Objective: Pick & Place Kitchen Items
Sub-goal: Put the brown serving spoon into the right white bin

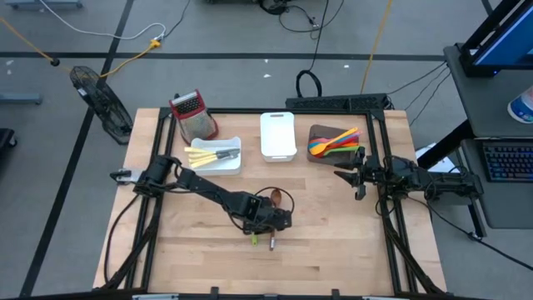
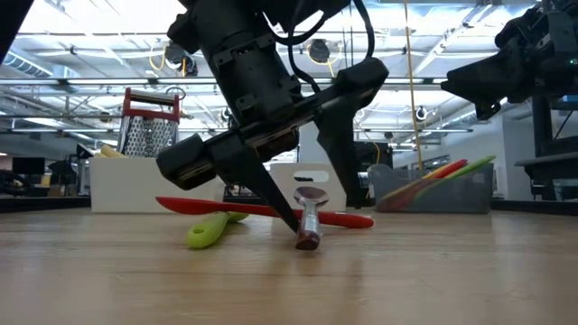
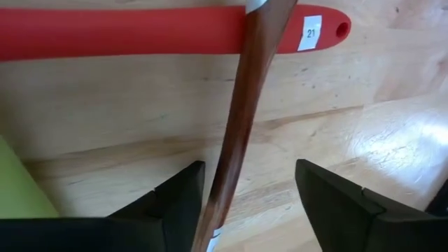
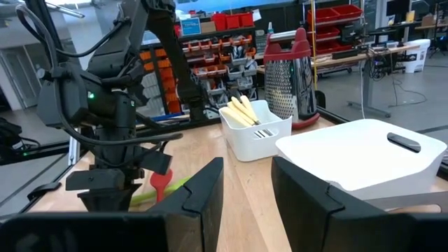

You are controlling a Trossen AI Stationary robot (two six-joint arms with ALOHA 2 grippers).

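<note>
Brown-handled utensil (image 3: 241,119): slim, wooden handle with a white sticker near its end, on the table (image 1: 333,242) near its middle, tilted; its upper part lies across the red utensil (image 3: 126,31), its lower end on the wood. It stands between the two fingers of the left claw (image 3: 245,203), close to one finger (image 3: 178,203) and apart from the other; whether that finger touches it cannot be told. The fingers stand spread on either side of the handle and are not closed on it

Red utensil: long, flat on the table, a white sticker marked 21 near the hole at its end

Green utensil (image 2: 209,232): on the table just beside the red one, partly under it in the low view

Left claw: lowered to the table over these three items, fingertips at or just above the wood

White tray (image 1: 218,157): at the table's back left, holding cream sticks (image 4: 241,110) and a dark-and-metal item

Second white tray (image 1: 277,135): at the back centre

Brown tray (image 1: 331,143): at the back right, holding utensils in orange, green, blue, yellow and pink

Box grater (image 1: 193,115): red-topped, metal, beside the first white tray

Right claw (image 1: 350,172): raised near the brown tray, fingers partly apart, nothing between them
</note>
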